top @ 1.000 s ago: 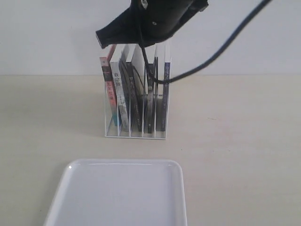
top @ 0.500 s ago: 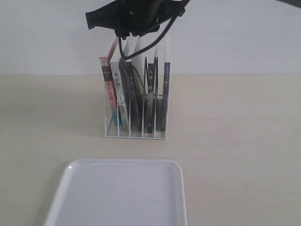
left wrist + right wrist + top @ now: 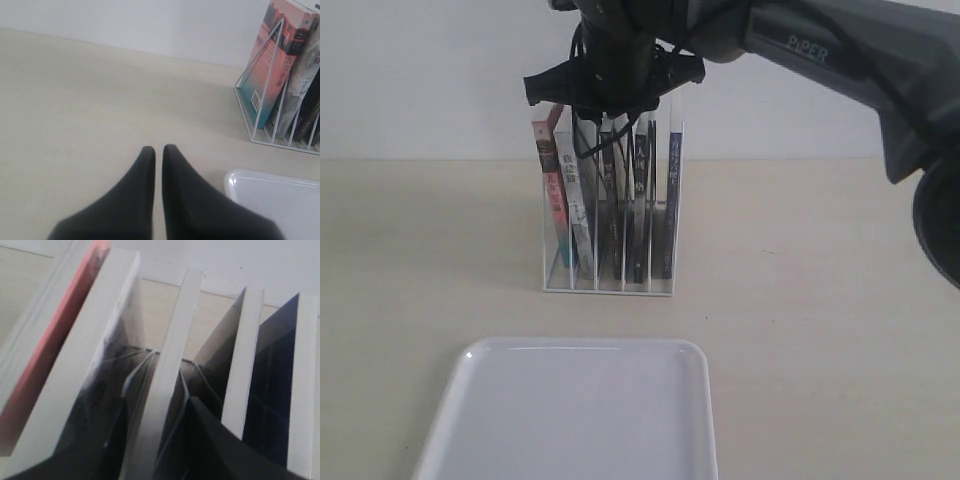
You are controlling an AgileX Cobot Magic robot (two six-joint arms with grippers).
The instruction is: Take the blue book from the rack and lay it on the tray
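Nearest me lies the tray (image 3: pixel 580 420). My left gripper (image 3: pixel 158 149) hangs over the table off its corner, jaws pressed almost together on nothing. Beyond it, the rack (image 3: pixel 608 288) keeps the blue book (image 3: pixel 672 200) upright in its rightmost slot, long axis vertical, spine toward the exterior camera. My right gripper (image 3: pixel 157 405) sits atop the books, jaws spread astride a middle book (image 3: pixel 170 340), two over from the blue one.
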